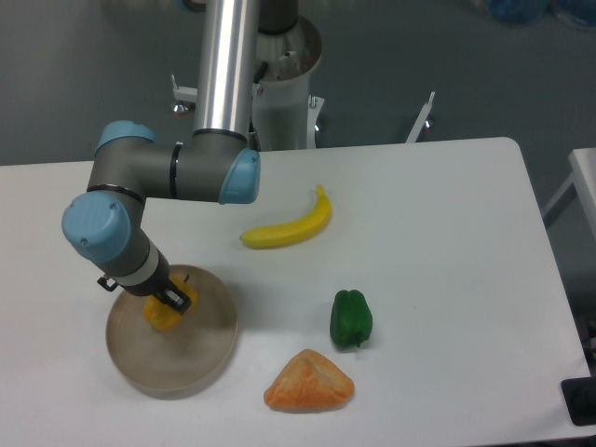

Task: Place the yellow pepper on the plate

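Note:
The yellow pepper (160, 316) is a small yellow-orange lump over the back middle of the round beige plate (199, 358) at the table's front left. My gripper (166, 304) comes down onto it from above and behind, its dark fingers shut on the pepper's top. The arm's wrist hides the upper part of the pepper. Whether the pepper touches the plate's floor I cannot tell.
A yellow banana (291, 224) lies mid-table behind the plate. A green pepper (350, 318) stands to the plate's right, and an orange bread-like wedge (310, 381) lies near the front edge. The arm's base column (279, 84) rises at the back.

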Robot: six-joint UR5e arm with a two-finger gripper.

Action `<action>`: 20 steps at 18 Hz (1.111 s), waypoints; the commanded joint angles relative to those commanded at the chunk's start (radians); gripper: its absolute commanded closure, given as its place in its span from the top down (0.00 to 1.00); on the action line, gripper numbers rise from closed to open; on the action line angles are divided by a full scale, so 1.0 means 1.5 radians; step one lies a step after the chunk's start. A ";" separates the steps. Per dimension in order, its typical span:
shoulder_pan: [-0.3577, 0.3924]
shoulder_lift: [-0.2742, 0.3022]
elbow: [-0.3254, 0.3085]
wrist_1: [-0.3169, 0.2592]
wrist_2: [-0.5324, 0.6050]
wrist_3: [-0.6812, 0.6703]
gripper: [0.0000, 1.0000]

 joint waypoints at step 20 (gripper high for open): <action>0.101 0.075 0.008 -0.007 0.008 0.114 0.99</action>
